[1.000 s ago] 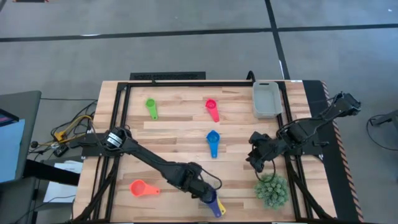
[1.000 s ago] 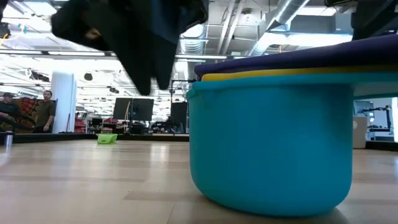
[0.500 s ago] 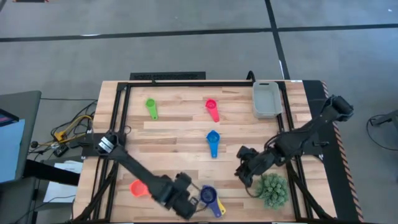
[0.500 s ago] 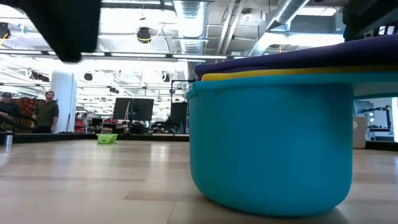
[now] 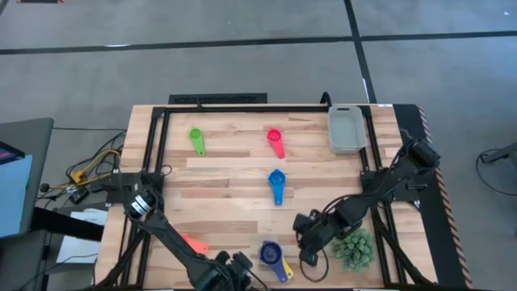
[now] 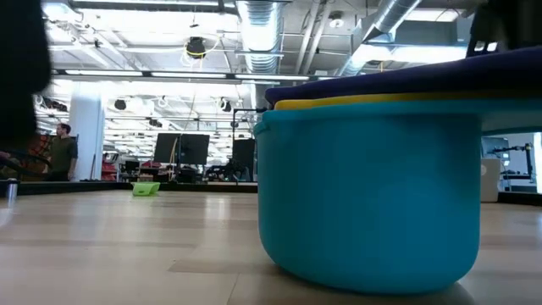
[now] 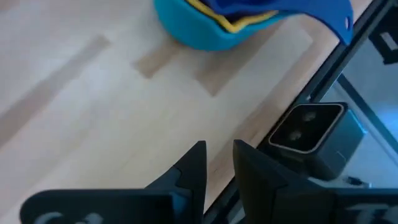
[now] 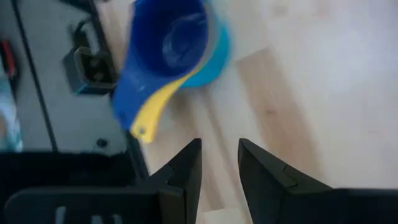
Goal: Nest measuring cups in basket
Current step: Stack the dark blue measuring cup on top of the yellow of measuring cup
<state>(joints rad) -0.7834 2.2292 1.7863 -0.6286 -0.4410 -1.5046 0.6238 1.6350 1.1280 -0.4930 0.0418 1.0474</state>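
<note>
A pale butcher-block counter, framed by a black metal rail and standing on grey carpet crossed by dark seams, carries scattered measuring cups. At its left edge loose cables and a dark monitor sit beside the frame. The left arm reaches along the near-left side, its left end effector low at the counter's front edge, fingers close together with only a narrow slit between them and nothing held. An orange cup lies partly hidden under that arm. A green cup rests toward the far left, a pink-red cup near the far middle, and a blue cup at the centre. At the near edge stands a nested stack: a light blue cup at the bottom, a yellow one inside it and a navy one on top. The right end effector hovers just beside this stack, fingers a small gap apart and empty. A spiky green plant sits at the near right. The pale grey basket lies at the far right corner with no cup in it. Beyond the counter, the low view shows an open workshop with ceiling ducts, strip lights, dark screens and a person standing at the left.
</note>
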